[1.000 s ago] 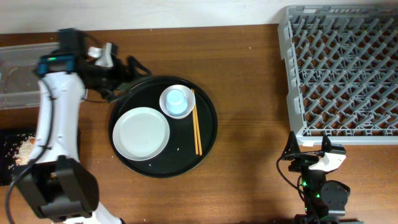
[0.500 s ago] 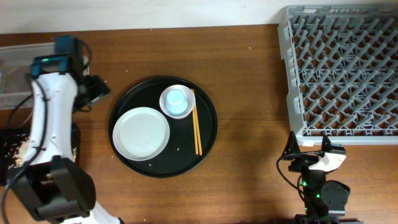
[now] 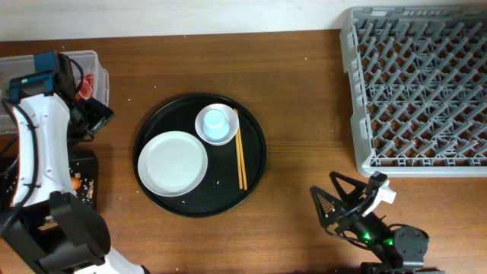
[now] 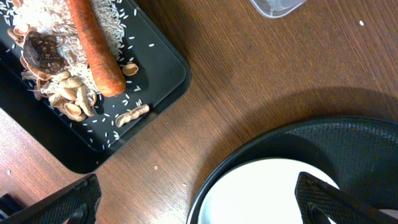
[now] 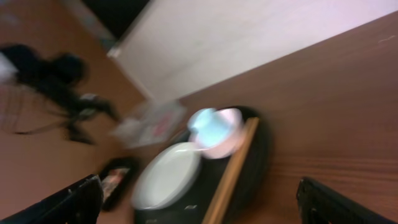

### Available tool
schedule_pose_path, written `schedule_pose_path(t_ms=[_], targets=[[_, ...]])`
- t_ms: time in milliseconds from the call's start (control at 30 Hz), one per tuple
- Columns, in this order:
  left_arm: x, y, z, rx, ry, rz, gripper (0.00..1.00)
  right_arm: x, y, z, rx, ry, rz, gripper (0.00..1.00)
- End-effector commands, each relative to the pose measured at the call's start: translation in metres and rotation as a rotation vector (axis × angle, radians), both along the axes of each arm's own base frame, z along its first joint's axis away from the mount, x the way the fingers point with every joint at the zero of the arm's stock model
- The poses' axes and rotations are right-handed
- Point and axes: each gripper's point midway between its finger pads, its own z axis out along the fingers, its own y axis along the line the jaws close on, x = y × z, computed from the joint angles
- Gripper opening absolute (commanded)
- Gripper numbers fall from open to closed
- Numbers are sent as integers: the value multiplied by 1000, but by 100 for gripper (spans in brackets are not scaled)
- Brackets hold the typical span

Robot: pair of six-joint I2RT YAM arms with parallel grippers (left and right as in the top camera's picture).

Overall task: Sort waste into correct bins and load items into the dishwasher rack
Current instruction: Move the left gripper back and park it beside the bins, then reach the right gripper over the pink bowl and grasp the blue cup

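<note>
Overhead and left wrist views sharp, evenly lit, soft shadows on the tabletop [image 3: 304, 91]. Right wrist view heavily motion-blurred, wall [image 5: 249, 37] washed out.

Brown wooden table [image 3: 304, 91] carries a round black tray [image 3: 199, 210] at centre, grey dishwasher rack [image 3: 358, 144] far right, clear tub [image 3: 102, 78] far left, flat black tray [image 3: 90, 190] near it.

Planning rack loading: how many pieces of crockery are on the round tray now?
3: the white plate on the left of the round tray, the bowl at its back, and the blue cup standing inside that bowl. None seem hidden.
</note>
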Motion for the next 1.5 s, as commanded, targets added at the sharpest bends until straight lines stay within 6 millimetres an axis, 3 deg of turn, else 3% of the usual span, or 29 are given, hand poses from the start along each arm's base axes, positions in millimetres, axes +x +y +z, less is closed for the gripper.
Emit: schedule_pose_path(t_ms=[0, 100, 167, 267, 400, 500, 600, 700, 833, 900, 1033, 1133, 1167, 1233, 1367, 1467], targets=[[0, 0, 5, -1, -18, 18, 99, -17, 18, 17, 208, 101, 153, 98], [0, 0, 5, -1, -18, 18, 99, -30, 21, 56, 333, 52, 219, 98], [0, 0, 5, -1, -18, 18, 99, -45, 25, 88, 315, -29, 264, 98], [0, 0, 5, -1, -18, 18, 99, -51, 18, 130, 269, -93, 177, 98], [0, 0, 5, -1, -18, 18, 99, -24, -14, 152, 25, 15, -124, 98], [0, 0, 5, -1, -18, 18, 99, 11, -26, 162, -108, 164, -179, 98], [0, 0, 5, -2, -18, 18, 99, 60, -40, 137, -317, 508, -174, 98], [0, 0, 5, -1, -18, 18, 99, 88, -34, 115, -522, 722, -169, 98], [0, 0, 5, -1, -18, 18, 99, 122, 40, 95, -688, 771, -47, 98], [0, 0, 5, -1, -18, 18, 99, 135, 122, 76, -694, 701, 146, 98], [0, 0, 5, -1, -18, 18, 99, 158, 196, 43, -707, 596, 246, 98], [0, 0, 5, -1, -18, 18, 99, 168, 228, 30, -680, 547, 293, 98], [0, 0, 5, -2, -18, 18, 99, 175, 234, 27, -675, 526, 285, 98], [0, 0, 5, -1, -18, 18, 99, 195, 223, 9, -737, 523, 176, 98], [0, 0, 5, -1, -18, 18, 99, 206, 219, -32, -819, 575, 125, 99], [0, 0, 5, -1, -18, 18, 99, 207, 228, -58, -854, 589, 132, 99]])
